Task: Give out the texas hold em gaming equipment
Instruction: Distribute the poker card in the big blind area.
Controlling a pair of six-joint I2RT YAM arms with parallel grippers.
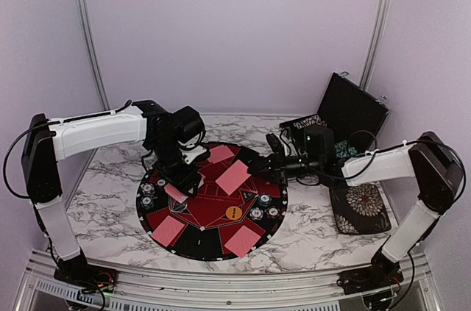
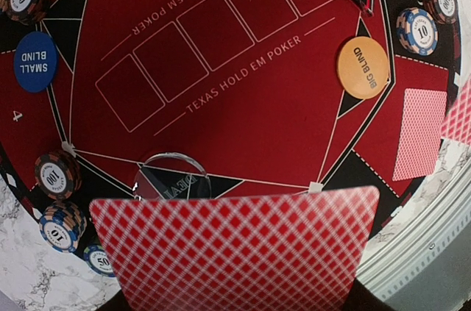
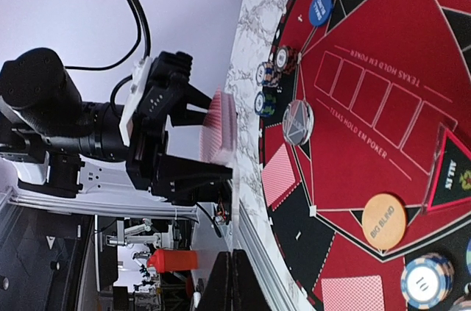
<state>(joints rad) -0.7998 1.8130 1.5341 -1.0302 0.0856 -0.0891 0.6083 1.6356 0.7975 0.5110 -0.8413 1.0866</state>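
The left gripper (image 3: 208, 129) clamps a stack of pink-red diamond-backed playing cards (image 2: 235, 248) above the round red felt poker mat (image 2: 243, 112). The right gripper is closed.

A: What is seen on the marble surface (image 1: 309, 234)?

B: A round red-and-black poker mat (image 1: 212, 204) is laid at the centre, with pink-red-backed cards (image 1: 232, 176) spread over it and chip stacks (image 1: 261, 210) set near its edges. An orange disc (image 1: 234, 213) is placed near the middle.

A: And the arms?

B: The left end effector (image 1: 179, 186) is held over the mat's left side, gripping a card. The right end effector (image 1: 268, 158) is positioned by the mat's right edge, beside an open black case (image 1: 353, 109).
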